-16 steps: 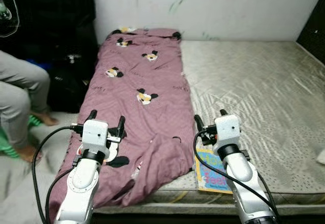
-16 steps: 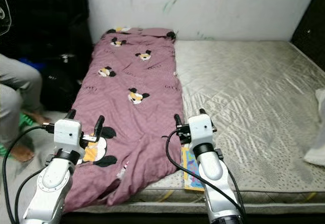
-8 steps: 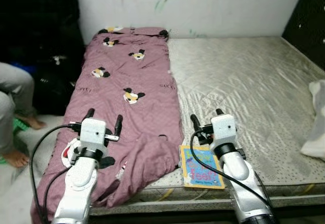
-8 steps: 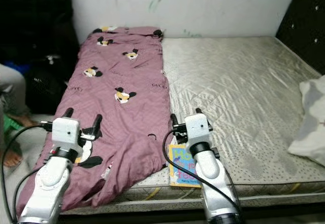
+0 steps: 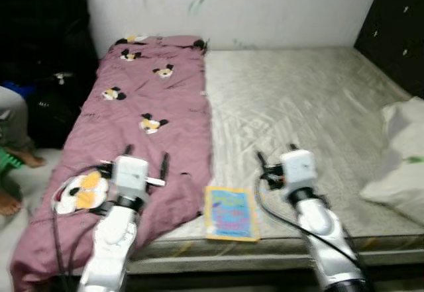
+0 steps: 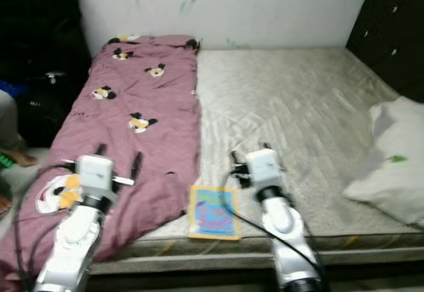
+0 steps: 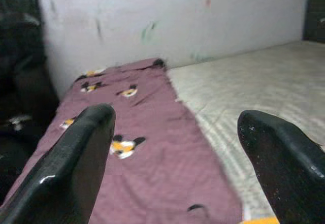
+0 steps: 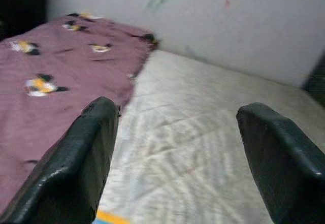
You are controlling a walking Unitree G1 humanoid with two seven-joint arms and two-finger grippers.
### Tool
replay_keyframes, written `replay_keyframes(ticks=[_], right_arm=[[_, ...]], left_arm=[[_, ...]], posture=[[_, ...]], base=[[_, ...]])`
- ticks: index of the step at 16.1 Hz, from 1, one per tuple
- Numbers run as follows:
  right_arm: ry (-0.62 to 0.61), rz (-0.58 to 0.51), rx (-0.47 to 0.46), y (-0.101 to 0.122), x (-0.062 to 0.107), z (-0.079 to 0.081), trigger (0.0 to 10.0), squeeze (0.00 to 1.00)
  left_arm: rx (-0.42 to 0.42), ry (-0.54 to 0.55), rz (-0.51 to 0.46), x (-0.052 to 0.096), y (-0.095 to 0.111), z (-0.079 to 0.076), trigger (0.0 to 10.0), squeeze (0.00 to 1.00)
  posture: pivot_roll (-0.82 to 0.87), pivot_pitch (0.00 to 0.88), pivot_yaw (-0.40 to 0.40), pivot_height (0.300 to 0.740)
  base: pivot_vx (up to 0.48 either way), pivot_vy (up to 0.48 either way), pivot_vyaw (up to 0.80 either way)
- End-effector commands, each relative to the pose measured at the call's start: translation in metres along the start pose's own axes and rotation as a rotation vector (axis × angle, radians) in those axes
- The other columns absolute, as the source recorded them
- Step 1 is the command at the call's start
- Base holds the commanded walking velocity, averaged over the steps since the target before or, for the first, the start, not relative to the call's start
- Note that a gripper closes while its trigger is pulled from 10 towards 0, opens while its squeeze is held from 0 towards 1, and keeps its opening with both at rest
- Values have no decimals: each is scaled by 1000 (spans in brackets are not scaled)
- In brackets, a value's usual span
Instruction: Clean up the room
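Both arms reach out low over the bed's near edge, left claw (image 5: 144, 163) and right claw (image 5: 275, 157) spread open, holding nothing. View has swung right since before: white pillow (image 5: 397, 149) now visible. Thin book (image 5: 230, 213) lies flat on quilted mattress (image 5: 311, 100), beside the mauve mouse-print blanket (image 5: 142, 120).

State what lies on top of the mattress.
On the mattress lie a maroon cartoon-print blanket, a colourful book at the front edge, and a white pillow. Anything under the blanket is hidden.
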State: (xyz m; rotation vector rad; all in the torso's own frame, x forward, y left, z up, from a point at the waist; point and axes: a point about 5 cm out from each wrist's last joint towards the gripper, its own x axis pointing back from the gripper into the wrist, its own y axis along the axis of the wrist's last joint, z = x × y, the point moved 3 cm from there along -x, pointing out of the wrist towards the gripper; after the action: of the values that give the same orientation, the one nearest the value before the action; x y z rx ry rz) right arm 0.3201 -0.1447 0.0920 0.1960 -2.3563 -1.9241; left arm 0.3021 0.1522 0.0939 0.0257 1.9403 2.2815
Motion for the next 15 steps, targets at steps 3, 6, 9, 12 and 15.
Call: replay_keyframes(ticks=[3, 6, 9, 12, 15], right_arm=[[18, -9, -20, 4, -3, 9, 10000, 0], [19, -12, -19, 4, -3, 9, 10000, 0], [22, -7, -20, 1, -2, 10, 10000, 0], [119, -50, 62, 7, -8, 22, 10000, 0], [184, -69, 66, 12, -19, 39, 10000, 0]], left_arm=[[-24, 24, 4, 0, 0, 11, 10000, 0], [-23, 22, 5, 0, 0, 11, 10000, 0], [-18, 21, 20, 3, -5, 10, 10000, 0], [-20, 80, 8, 8, -5, 14, 10000, 0], [-27, 136, 8, 13, -6, 18, 10000, 0]], posture=[[-63, 0, -8, 740], [-61, 0, -7, 740], [-49, 0, -18, 740], [2, 0, -79, 740], [46, 0, -118, 740]], base=[[0, -354, 0], [0, -351, 0], [0, -86, 0], [0, 0, 0], [0, 0, 0]])
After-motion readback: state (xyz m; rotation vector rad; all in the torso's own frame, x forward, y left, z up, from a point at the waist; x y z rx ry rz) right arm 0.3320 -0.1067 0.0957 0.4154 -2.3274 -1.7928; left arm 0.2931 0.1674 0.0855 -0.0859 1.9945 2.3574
